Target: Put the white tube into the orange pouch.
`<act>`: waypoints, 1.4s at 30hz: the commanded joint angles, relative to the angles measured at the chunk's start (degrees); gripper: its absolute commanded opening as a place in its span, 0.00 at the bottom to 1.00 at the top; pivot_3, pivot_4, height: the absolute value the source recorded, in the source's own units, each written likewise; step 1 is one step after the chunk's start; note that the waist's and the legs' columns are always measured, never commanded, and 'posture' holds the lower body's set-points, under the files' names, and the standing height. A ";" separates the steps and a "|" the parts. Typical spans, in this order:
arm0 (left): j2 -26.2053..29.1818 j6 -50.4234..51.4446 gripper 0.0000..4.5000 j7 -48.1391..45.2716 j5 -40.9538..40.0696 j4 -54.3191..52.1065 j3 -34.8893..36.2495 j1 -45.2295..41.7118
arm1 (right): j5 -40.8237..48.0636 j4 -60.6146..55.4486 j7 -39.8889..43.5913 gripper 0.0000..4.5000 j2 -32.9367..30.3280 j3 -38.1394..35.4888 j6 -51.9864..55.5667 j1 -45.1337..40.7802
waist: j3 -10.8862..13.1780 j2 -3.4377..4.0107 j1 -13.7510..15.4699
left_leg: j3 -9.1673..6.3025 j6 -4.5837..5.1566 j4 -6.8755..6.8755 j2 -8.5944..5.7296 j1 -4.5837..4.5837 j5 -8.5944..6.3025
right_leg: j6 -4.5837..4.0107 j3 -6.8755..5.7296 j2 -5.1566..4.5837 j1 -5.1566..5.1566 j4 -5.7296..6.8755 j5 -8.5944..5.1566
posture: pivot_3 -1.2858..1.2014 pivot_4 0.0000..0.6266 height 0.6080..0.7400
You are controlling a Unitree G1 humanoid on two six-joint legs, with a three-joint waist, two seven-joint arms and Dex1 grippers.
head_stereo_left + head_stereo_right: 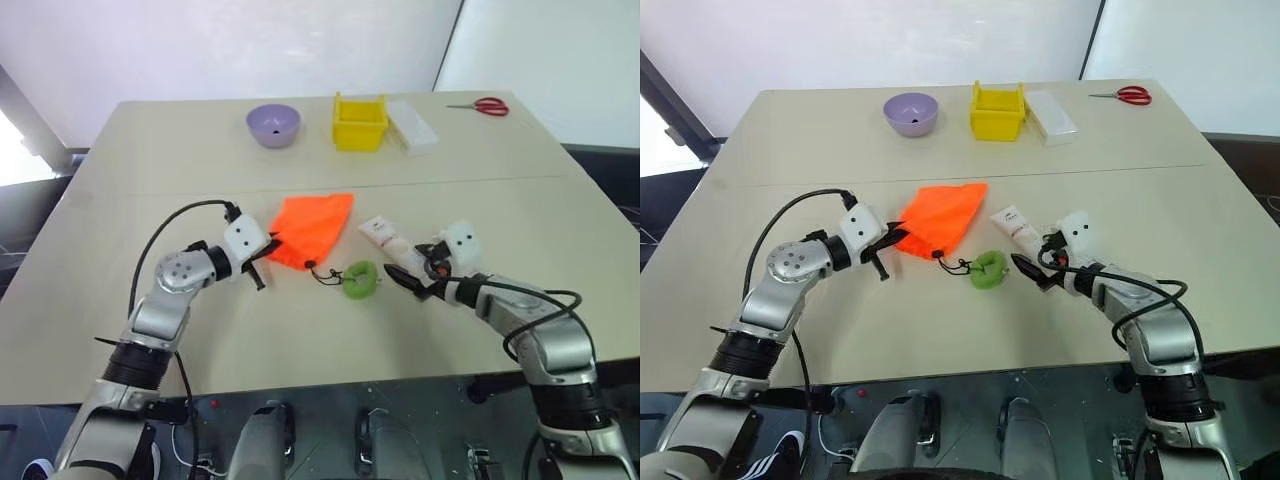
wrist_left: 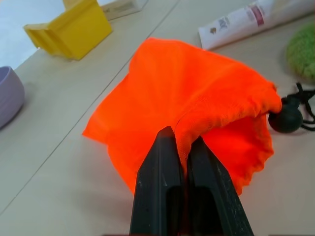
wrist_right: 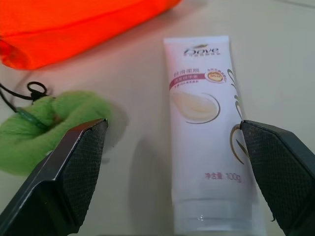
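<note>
Table (image 1: 330, 330): beige; bears every item.
Orange pouch (image 1: 312, 228): lies mid-table, its gathered edge pinched in the closed left gripper (image 2: 183, 147).
White tube (image 3: 205, 132): flat on the table right of the pouch, between the right gripper's (image 3: 172, 167) wide-spread fingers, unheld.
Green ring (image 1: 361, 279): beside the tube, on the pouch's cord.

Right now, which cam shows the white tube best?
Right wrist view: the white tube lies flat on the table, print readable, framed by the open right gripper. Head views show it small beside the orange pouch; left wrist view catches one end.
</note>
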 commanded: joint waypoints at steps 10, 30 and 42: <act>-0.90 -5.05 0.00 0.54 1.52 2.35 -0.72 -2.02 | 0.65 -0.80 -0.29 0.48 -1.53 -1.25 6.51 -2.08 | 0.00 0.00 -0.08 | 0.04 0.03 -0.03 -0.01 -0.01 0.02 | 0.01 0.00 0.04 -0.03 0.02 0.01 | 0.52 0.24 1.00; 1.27 -7.69 0.00 -7.56 1.02 4.81 -3.11 -5.86 | 9.43 -18.52 11.96 0.41 -6.38 9.26 1.98 5.99 | 0.04 -0.03 -0.46 | 0.04 -0.14 0.00 0.20 0.00 -0.09 | -0.14 -0.15 0.04 -0.10 0.00 0.10 | 0.52 0.24 1.00; 1.73 -5.94 0.00 -8.92 0.83 3.68 -2.71 -7.05 | 1.28 -11.72 -2.02 0.41 7.10 11.82 0.23 -0.87 | 0.03 -0.05 -0.09 | 0.28 0.03 0.17 0.01 -0.66 0.06 | 0.07 -0.22 0.07 -0.64 0.10 0.26 | 0.52 0.24 1.00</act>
